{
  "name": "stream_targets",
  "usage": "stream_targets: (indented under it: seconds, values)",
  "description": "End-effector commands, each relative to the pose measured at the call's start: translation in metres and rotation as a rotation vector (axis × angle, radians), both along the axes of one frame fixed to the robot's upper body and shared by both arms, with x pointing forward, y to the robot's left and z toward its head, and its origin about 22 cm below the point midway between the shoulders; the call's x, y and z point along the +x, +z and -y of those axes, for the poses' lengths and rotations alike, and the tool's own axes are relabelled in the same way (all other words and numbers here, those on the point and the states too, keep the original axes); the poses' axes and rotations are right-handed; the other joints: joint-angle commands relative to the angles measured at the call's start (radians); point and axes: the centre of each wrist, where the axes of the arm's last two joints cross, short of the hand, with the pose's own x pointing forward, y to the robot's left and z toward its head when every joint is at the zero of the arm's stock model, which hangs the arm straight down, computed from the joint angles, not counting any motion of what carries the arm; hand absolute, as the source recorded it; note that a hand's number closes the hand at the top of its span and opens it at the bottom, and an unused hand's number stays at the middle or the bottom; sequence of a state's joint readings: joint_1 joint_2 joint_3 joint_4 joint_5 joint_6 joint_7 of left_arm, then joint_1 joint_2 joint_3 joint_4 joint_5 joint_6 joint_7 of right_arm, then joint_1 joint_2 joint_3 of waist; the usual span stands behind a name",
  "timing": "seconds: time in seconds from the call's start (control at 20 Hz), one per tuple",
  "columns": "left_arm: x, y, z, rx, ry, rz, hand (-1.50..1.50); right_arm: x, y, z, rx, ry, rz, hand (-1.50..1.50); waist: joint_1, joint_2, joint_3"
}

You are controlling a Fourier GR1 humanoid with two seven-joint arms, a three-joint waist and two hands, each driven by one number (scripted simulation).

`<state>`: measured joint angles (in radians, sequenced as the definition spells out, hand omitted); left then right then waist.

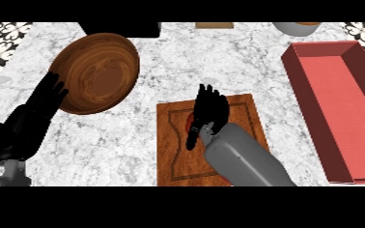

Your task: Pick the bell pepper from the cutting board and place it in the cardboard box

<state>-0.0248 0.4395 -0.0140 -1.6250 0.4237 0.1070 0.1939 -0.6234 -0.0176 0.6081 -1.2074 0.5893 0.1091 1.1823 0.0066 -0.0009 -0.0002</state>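
A wooden cutting board point(244, 107) lies at the lower middle of the marble counter. My right hand point(209, 107) hovers flat over it, fingers straight and pointing away from me, thumb hanging down on the left. Only a red sliver of the bell pepper point(189, 121) shows at the hand's left edge; the rest is hidden under the palm. Whether the hand touches it I cannot tell. The reddish cardboard box point(324, 84), long and open-topped, stands along the right edge. My left hand point(39, 104) rests open at the left, fingers up, beside the bowl.
A large round wooden bowl point(98, 72) sits at the upper left, touching the left hand's fingertips. Along the back edge are a black object point(119, 28), a small wooden piece point(215, 25) and a grey round vessel point(296, 28).
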Motion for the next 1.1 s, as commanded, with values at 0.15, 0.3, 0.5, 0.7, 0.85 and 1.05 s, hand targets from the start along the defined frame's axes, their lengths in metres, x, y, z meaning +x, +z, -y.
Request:
stream_targets:
  seconds: [0.15,0.3,0.5,0.7,0.85,1.05]
  values:
    - [-0.001,0.021,0.001,-0.008,0.0,-0.009,0.0,0.002,0.003,0.004,-0.089,-0.079,0.028,1.5,-0.003,-0.002,0.0]
    - [-0.016,0.023,-0.011,0.022,-0.008,-0.002,0.0,0.015,0.009,0.0,-0.082,-0.061,0.032,1.5,0.006,-0.001,0.0]
    - [0.002,-0.01,0.006,-0.006,-0.004,0.001,0.0,0.007,-0.013,0.001,-0.074,-0.075,0.046,1.5,-0.003,0.001,0.0]
    - [-0.004,-0.007,0.0,-0.011,0.003,-0.006,0.0,0.072,0.0,0.093,-0.043,-0.154,0.077,1.5,0.005,0.006,0.0]
    - [0.002,0.004,0.001,-0.006,-0.005,0.005,0.0,0.091,0.003,0.111,-0.022,-0.187,0.093,1.5,0.008,0.005,0.001]
    - [0.002,0.006,0.002,-0.006,0.014,-0.003,0.0,0.096,0.001,0.121,-0.064,-0.188,0.116,1.5,0.001,0.002,0.0]
